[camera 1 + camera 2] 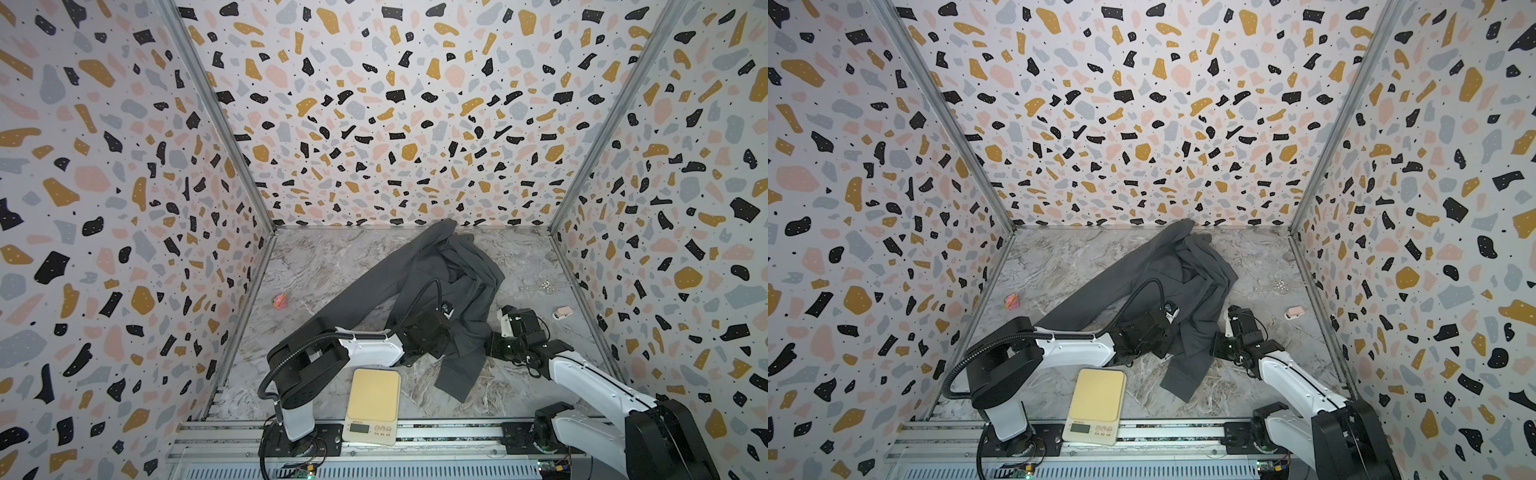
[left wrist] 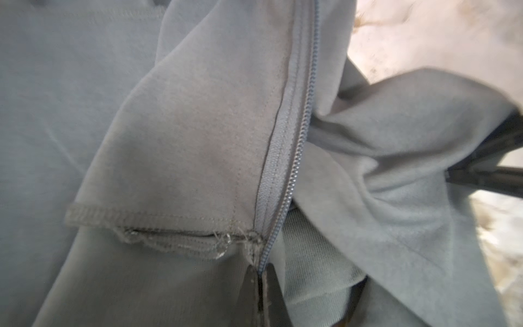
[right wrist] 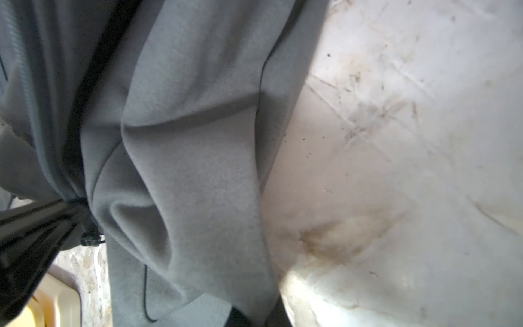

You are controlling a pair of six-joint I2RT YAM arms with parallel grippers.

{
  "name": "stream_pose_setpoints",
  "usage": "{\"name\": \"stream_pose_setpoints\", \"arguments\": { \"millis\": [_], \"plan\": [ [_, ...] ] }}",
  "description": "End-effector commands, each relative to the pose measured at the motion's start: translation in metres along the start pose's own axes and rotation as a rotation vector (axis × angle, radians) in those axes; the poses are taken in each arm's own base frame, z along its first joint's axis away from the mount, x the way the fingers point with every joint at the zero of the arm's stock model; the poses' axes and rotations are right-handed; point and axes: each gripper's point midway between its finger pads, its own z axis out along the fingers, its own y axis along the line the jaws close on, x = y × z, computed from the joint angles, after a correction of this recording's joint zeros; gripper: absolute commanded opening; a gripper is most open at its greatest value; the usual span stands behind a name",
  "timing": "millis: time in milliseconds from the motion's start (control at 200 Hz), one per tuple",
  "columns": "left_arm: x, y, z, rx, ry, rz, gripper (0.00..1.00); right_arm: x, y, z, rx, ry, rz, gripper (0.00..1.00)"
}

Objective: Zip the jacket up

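Charcoal-grey jacket [image 1: 395,270] lies crumpled, zipper open, reaching toward twelve o'clock; left pincer [image 2: 261,286] pinches its zipper edge, right pincer [image 3: 256,317] clamps its fabric.

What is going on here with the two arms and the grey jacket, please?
Two robot arms are handling the jacket, which lies crumpled on the marbled table. The left gripper is shut on the bottom end of one zipper edge; the right gripper is shut on bunched fabric beside it. The zipper is not yet joined.

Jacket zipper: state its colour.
Grey; the zipper shows best in the left wrist view.
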Motion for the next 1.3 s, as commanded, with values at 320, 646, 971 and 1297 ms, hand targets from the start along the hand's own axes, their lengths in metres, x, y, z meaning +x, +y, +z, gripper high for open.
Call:
{"name": "stream_pose_setpoints", "arguments": {
  "millis": [320,646,971,1297],
  "plan": [
    [-0.042,-0.019,-0.045,0.353,-0.138,-0.115,0.0,-0.024,-0.011,-0.021,-0.014,-0.082,0.047,0.11],
    [-0.06,-0.012,-0.068,0.417,-0.193,-0.125,0.0,-0.06,0.07,-0.08,-0.288,-0.269,-0.157,0.65],
    [-0.059,-0.035,-0.083,0.593,-0.218,-0.097,0.0,-0.082,0.135,-0.081,-0.629,-0.257,-0.174,0.66],
    [-0.039,-0.023,-0.071,0.505,-0.15,-0.078,0.0,-0.079,0.156,-0.032,-0.567,-0.099,-0.157,0.64]
  ]
}}
